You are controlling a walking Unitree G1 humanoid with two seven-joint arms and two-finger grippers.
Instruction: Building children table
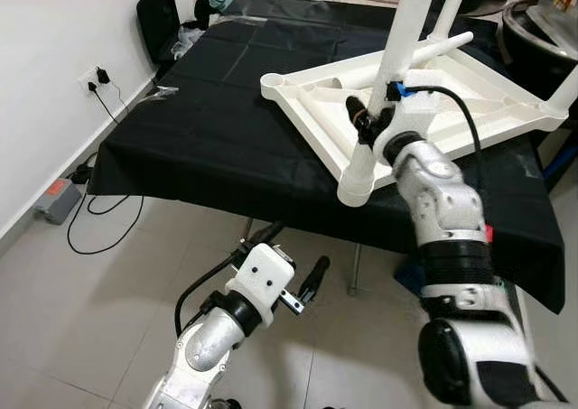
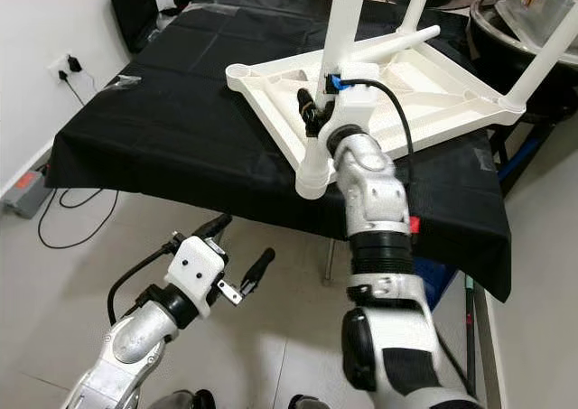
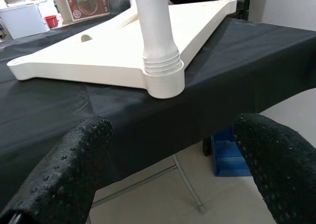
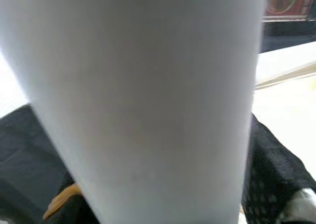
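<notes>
A white plastic children's table top (image 1: 492, 111) lies upside down on a black-covered table (image 1: 208, 129). One white leg (image 1: 404, 39) stands upright in the front corner socket (image 1: 357, 181), which is near the table's edge. My right gripper (image 1: 371, 120) is shut on this leg just above the socket; the leg (image 4: 138, 100) sits between its black fingers (image 4: 276, 174). More legs (image 1: 562, 91) stand at two other corners, and a loose one (image 1: 440, 47) lies across the underside. My left gripper (image 1: 299, 246) hangs open below the table edge, facing the socket (image 3: 163, 80).
A wall socket (image 1: 95, 79) with cables and a grey power strip (image 1: 56, 199) sit at the left. A black chair (image 1: 163, 16) stands at the far end. A blue box (image 3: 229, 152) is under the table, and a dark pot (image 1: 537, 39) is at the right.
</notes>
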